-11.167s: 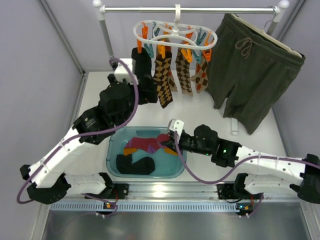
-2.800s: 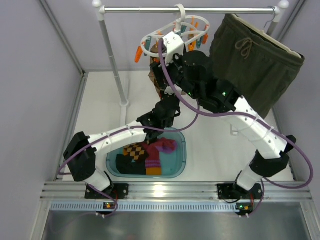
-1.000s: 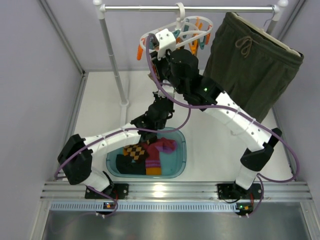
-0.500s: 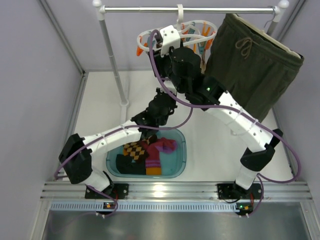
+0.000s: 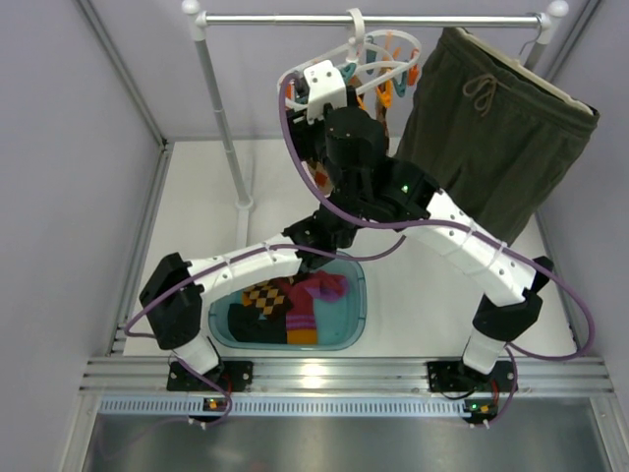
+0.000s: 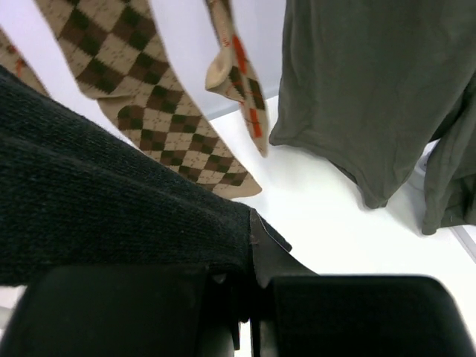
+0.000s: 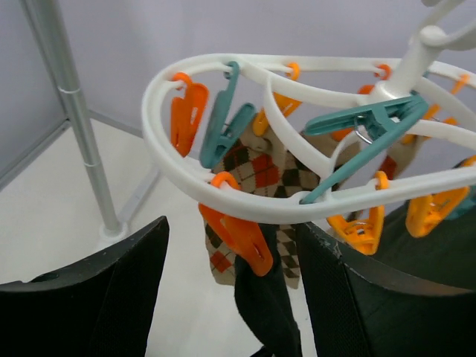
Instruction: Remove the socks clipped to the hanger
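Hanger (image 7: 169,160) is white plastic, a double-oval ring hooked on the rail (image 5: 295,18) at the back of the table (image 5: 197,216), and it sits tilted in the top view. Orange pegs (image 7: 189,111) and teal pegs (image 7: 372,119) dangle off the ring. Two argyle socks (image 6: 141,89), tan and brown diamonds, one with orange marks, hang clipped from above with toes down, near the olive shorts (image 6: 372,89). One black sock (image 6: 104,201), coarse knit, has its lower end in the left gripper (image 6: 242,297), whose fingers are pressed together with the fabric pinched between them. In the right wrist view a dark sock top sits directly under the lowest orange peg; whether the peg is biting it is hard to tell. The right gripper (image 7: 234,245) is spread wide and holds nothing, one finger on each side of that peg, just below the ring, with no contact visible. In the top view the right arm is up at the hanger's left end and the left arm crosses beneath it, its fingers hidden there. A teal bin (image 5: 354,320) near the arm bases holds loose socks (image 5: 285,300): argyle, purple-orange, black.
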